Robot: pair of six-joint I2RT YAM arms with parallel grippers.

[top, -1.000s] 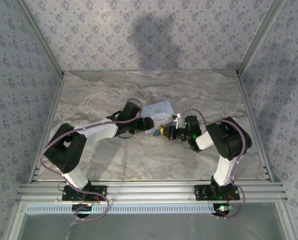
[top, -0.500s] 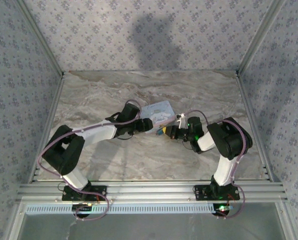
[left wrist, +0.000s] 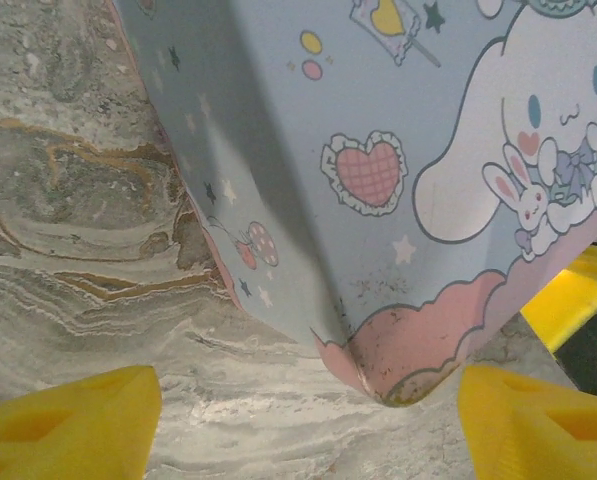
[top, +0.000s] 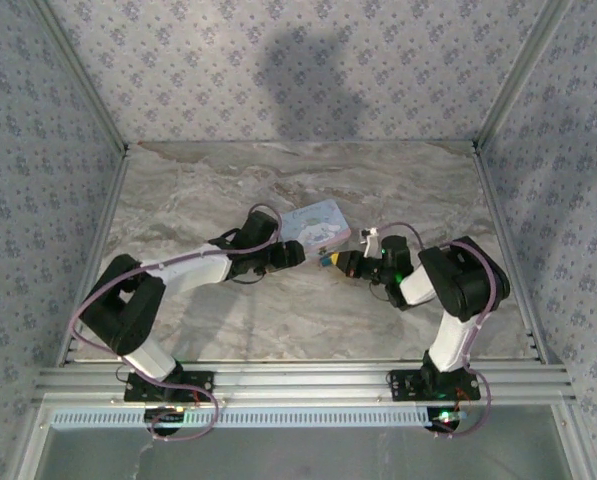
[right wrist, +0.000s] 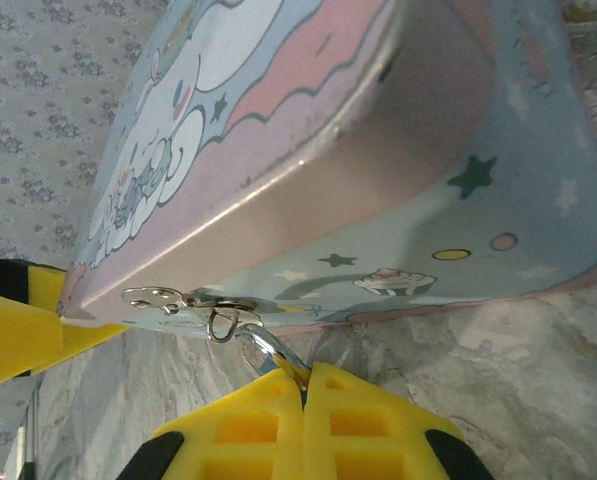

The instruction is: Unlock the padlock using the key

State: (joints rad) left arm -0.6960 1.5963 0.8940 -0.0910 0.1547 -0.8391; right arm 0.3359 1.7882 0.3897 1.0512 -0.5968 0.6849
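Top external: both arms meet mid-bench at the cartoon-dog box (top: pixel 316 222). The left pincer (top: pixel 296 252) sits at its near left corner and the right pincer (top: pixel 332 262) at its near right one. The padlock (top: pixel 323 261) is just a tiny blue speck at the right pincer's tips, right against the box.

Left wrist: left pincer (left wrist: pixel 303 420) has its yellow fingers wide apart, with the box (left wrist: pixel 378 150) corner poking down between them over the marble bench (left wrist: pixel 88 250). Can't tell if they're touching it.

Right wrist: right pincer (right wrist: pixel 304 400) is squeezed together on the padlock (right wrist: pixel 275 352). Only its silvery end sticks out, running up to a little metal loop (right wrist: pixel 223 322) at the box's latch (right wrist: pixel 158 297). The box (right wrist: pixel 428 170) blocks everything behind.
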